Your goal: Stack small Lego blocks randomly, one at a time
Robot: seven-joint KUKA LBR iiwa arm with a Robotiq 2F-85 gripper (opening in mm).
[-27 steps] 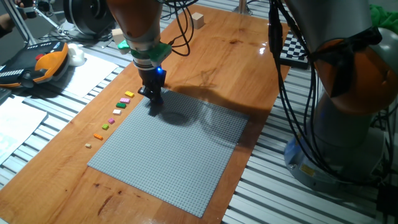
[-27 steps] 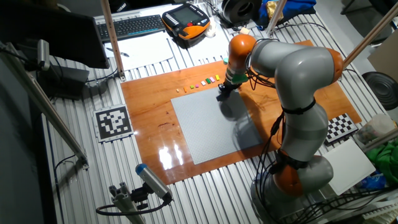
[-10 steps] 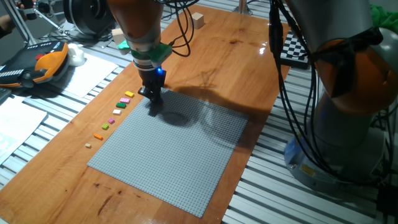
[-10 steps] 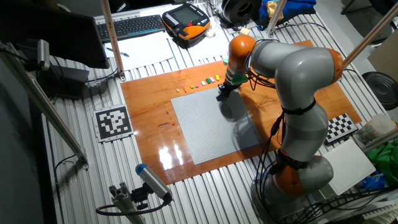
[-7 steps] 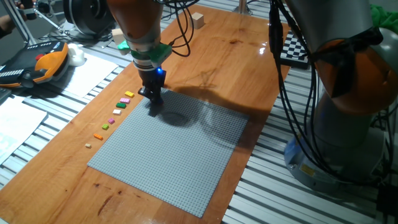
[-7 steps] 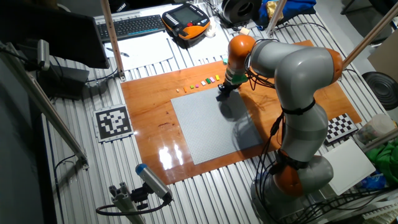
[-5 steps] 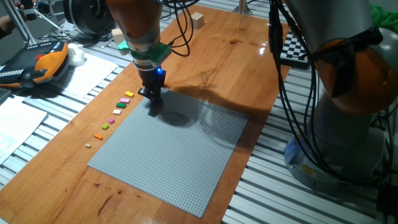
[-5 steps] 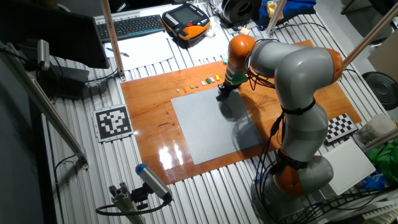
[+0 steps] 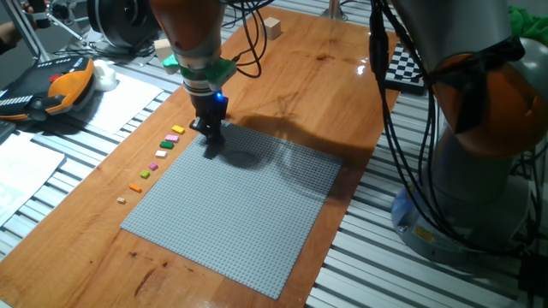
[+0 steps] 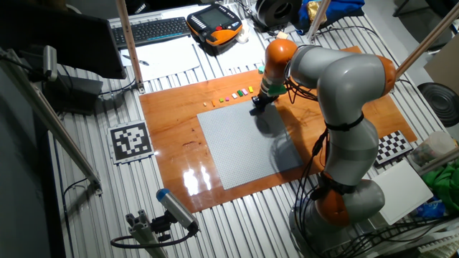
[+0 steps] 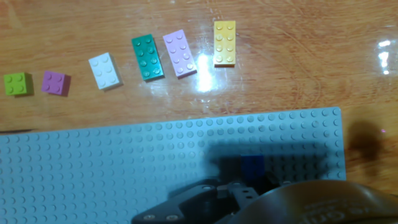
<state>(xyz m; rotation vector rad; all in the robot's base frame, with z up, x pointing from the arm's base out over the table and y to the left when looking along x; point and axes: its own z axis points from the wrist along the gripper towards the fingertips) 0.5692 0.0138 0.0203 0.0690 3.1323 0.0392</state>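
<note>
My gripper (image 9: 211,147) stands with its tips down on the far left corner of the grey baseplate (image 9: 248,214), also seen in the other fixed view (image 10: 256,109). In the hand view a small blue Lego block (image 11: 252,165) sits on the baseplate (image 11: 93,168) right at the gripper (image 11: 245,175), in its shadow. Whether the fingers clasp it is hidden. On the wood beside the plate lies a row of small Lego blocks: yellow (image 11: 224,42), pink (image 11: 179,53), green (image 11: 147,56), white (image 11: 104,70), purple (image 11: 55,82) and lime (image 11: 17,83). The row (image 9: 167,144) runs along the plate's left edge.
A plain wooden cube (image 9: 272,27) sits at the far end of the table. A checkerboard (image 9: 402,64) lies at the right edge. A teach pendant (image 9: 51,85) and papers lie left of the table. The arm's base (image 9: 479,171) stands at the right.
The arm has shifted very slightly, with the gripper still down at the baseplate's corner. The row of blocks has not moved.
</note>
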